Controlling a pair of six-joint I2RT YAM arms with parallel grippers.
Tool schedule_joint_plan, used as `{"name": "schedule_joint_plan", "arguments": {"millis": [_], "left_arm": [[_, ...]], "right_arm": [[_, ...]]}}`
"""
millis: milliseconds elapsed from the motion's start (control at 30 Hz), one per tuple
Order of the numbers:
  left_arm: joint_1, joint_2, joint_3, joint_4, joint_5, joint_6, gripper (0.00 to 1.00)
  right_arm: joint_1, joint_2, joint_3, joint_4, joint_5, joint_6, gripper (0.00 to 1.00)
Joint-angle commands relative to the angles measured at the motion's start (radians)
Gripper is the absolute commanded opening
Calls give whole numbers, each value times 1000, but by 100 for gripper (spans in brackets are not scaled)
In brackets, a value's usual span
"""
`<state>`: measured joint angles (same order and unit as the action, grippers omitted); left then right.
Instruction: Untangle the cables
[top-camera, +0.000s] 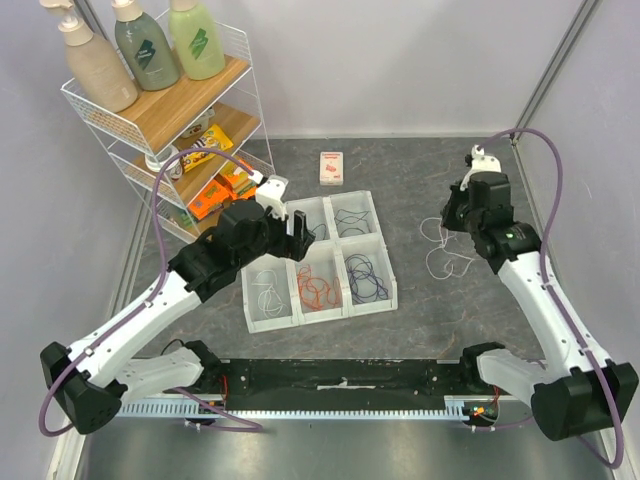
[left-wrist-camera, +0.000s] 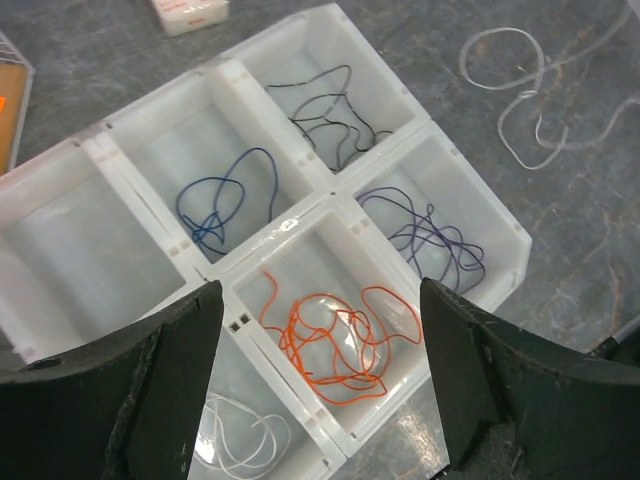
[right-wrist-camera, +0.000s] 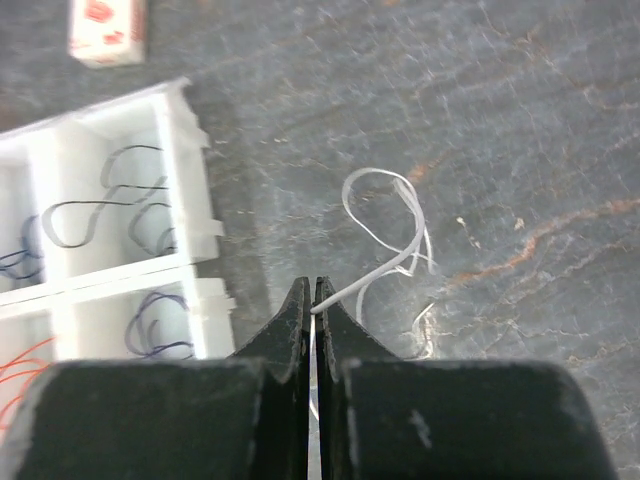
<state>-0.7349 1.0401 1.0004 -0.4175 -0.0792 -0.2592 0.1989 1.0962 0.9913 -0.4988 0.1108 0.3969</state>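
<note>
A white compartment tray (top-camera: 392, 298) holds sorted cables: black (left-wrist-camera: 330, 120), blue (left-wrist-camera: 225, 205), purple (left-wrist-camera: 430, 235), orange (left-wrist-camera: 340, 335) and white (left-wrist-camera: 240, 435), each in its own compartment. My left gripper (top-camera: 297, 225) hovers over the tray, open and empty (left-wrist-camera: 320, 300), with the orange cable between its fingers below. A loose white cable (top-camera: 445, 255) lies looped on the table to the right of the tray. My right gripper (top-camera: 452, 215) is shut (right-wrist-camera: 313, 295) on one strand of this white cable (right-wrist-camera: 395, 215), the rest trailing on the table.
A wire shelf (top-camera: 170, 120) with bottles and snack packs stands at the back left. A small white and red box (top-camera: 331, 167) lies behind the tray. Walls close in on the left, back and right.
</note>
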Motion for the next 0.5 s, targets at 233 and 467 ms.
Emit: {"name": "schedule_joint_plan", "arguments": {"millis": [233, 467], "left_arm": [[19, -140, -69, 127, -30, 64, 88], [20, -227, -124, 213, -33, 64, 88]], "right_arm": [[10, -55, 332, -119, -354, 91, 0], [31, 27, 651, -38, -611, 241, 0]]}}
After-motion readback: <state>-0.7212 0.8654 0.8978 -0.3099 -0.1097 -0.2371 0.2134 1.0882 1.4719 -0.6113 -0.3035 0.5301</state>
